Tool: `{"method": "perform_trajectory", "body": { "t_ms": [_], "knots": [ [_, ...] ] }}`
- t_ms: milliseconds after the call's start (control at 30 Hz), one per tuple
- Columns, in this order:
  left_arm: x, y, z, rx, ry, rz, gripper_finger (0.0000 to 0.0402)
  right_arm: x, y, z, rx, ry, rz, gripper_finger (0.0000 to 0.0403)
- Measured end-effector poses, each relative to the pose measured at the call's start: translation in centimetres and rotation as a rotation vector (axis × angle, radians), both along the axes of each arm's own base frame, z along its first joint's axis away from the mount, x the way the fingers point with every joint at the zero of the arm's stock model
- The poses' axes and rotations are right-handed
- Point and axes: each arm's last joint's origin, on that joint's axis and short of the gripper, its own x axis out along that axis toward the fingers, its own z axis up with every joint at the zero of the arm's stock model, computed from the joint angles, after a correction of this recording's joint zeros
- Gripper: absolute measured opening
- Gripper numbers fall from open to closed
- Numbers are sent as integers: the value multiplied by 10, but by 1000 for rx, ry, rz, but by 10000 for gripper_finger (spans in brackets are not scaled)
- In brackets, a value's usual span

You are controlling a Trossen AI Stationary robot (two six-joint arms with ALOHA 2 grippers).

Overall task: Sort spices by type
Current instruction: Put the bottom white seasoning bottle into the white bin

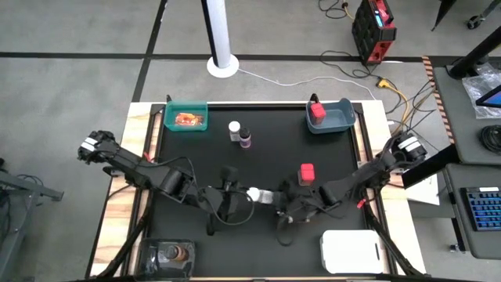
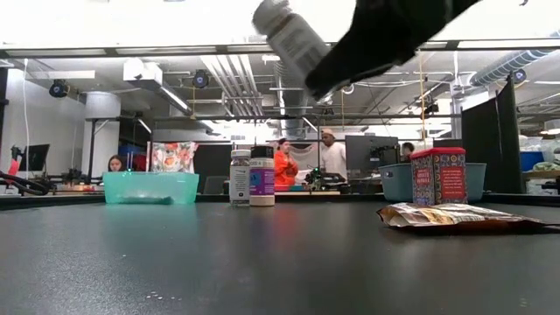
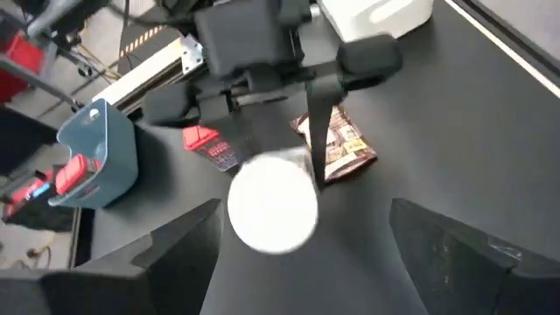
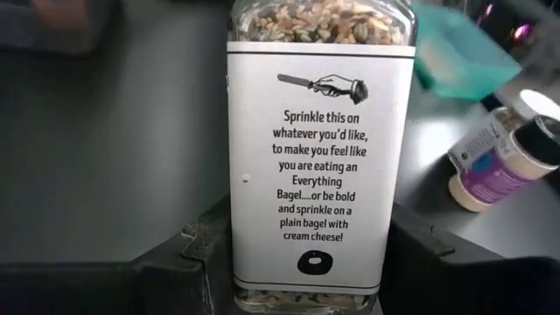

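A spice bottle [image 1: 255,194] with a white cap and a white label hangs in the air over the table's near middle, between my two grippers. My right gripper [image 1: 272,197] is shut on it. My left gripper [image 3: 302,254] stands open, one finger on either side of the white cap [image 3: 272,203], touching nothing. In the low view the bottle [image 2: 293,39] tilts, cap up, high above the table. A red box [image 1: 307,174] stands upright on the table just beyond the right gripper. A brown packet [image 2: 455,216] lies flat. My right gripper pinches the bottle's lower body [image 4: 306,271] between its two fingers [image 4: 175,267], at the end away from the cap. The fingers come from the table's right, slanting a little downward, and lie across the bottle. The bottle is lifted clear of the table, tilted, cap toward the left gripper.
A teal bin [image 1: 185,117] with an orange packet stands far left, and a blue-grey bin [image 1: 329,116] with a red box far right. Two bottles [image 1: 239,133] stand between them. A white tray [image 1: 350,252] and a clear tray [image 1: 168,254] sit at the near edge.
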Motion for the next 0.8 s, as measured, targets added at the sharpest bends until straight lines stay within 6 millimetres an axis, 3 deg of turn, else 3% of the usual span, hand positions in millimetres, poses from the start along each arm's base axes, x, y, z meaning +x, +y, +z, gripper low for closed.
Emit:
{"method": "perform_trajectory", "body": {
  "t_ms": [167,300,433,600,800],
  "knots": [
    [-7,4,-8,-23,-103,-16,300,-27,18,-2,-69,-164,51,187],
    [-18,7,-18,-155,-305,-101,297,-38,31,2,-142,-254,115,187],
    [-26,10,-33,-206,-493,-131,297,-38,37,9,-181,-318,165,187],
    [-27,10,-55,-262,-609,-184,297,-33,41,9,-220,-374,235,187],
    [-12,4,-66,-290,-633,-213,301,-30,41,11,-253,-431,248,187]
  ]
}}
